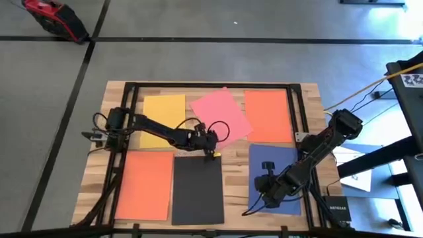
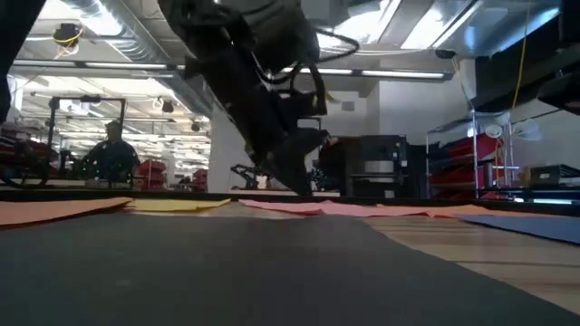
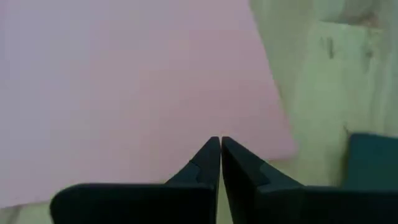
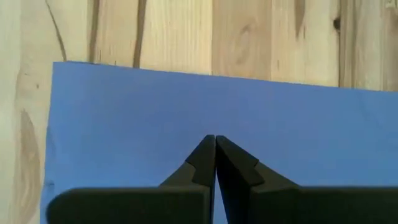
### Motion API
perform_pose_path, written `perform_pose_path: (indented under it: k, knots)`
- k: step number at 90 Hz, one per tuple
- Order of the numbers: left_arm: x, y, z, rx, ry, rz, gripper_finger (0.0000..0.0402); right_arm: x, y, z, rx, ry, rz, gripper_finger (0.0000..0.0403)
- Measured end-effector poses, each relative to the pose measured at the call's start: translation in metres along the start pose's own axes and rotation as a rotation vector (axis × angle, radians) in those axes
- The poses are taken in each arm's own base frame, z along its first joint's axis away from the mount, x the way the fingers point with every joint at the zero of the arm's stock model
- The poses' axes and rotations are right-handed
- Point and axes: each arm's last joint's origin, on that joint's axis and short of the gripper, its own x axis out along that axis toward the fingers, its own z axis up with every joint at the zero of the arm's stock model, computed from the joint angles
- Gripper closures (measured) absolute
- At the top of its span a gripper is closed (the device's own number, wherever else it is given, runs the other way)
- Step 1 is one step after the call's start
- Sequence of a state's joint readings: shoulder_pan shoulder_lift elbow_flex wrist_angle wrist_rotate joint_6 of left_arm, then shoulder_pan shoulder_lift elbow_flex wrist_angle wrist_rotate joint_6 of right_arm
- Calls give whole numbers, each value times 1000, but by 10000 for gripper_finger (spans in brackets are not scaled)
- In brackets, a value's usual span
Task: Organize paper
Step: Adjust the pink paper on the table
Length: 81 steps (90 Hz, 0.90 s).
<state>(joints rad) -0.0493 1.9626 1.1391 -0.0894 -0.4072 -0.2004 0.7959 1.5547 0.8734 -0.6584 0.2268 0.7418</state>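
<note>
Six sheets of paper lie flat on the wooden table. At the far side are a yellow sheet point(image 1: 163, 119), a pink sheet point(image 1: 221, 116) turned askew and an orange sheet point(image 1: 268, 116). At the near side are an orange sheet point(image 1: 144, 185), a black sheet point(image 1: 197, 188) and a dark blue sheet point(image 1: 285, 162). My left gripper point(image 1: 215, 149) is shut, at the pink sheet's near corner. My right gripper point(image 1: 267, 166) is shut over the dark blue sheet point(image 4: 124, 124), a little inside its left edge. My left gripper presses its shut fingertips point(image 3: 211, 152) down on the pink sheet near its near corner point(image 3: 267, 134), coming slanting from above and from the table's left. The sheet lies flat on the table. My right gripper points at the dark blue sheet; I cannot tell whether it touches.
A black frame rail point(image 1: 211, 84) runs round the tabletop. A dark box point(image 1: 338, 210) sits off the near right corner. The pink sheet's corners lie close to the yellow and far orange sheets. A person point(image 2: 109, 149) shows far off in the room.
</note>
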Motion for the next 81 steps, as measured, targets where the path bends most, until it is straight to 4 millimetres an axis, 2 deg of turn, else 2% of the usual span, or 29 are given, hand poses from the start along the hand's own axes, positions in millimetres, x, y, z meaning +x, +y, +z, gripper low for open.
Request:
perform_pose_path:
  k: [9,27,46,64,72,81]
  knots:
    - [14,0,-8,4,30,7,402,0,0,0,-15,-1,0,403]
    - [19,-6,-15,4,72,13,402,0,-1,1,-11,-3,-1,403]
    - [-1,-9,-22,109,161,54,402,0,-1,1,-24,0,1,403]
    - [-23,-2,-24,185,240,95,402,0,-1,2,-23,-6,-2,403]
    - [-32,3,-16,103,203,97,402,1,-4,5,-4,-17,-12,403]
    - [-38,14,-5,-94,147,117,402,2,-7,8,23,-27,-24,403]
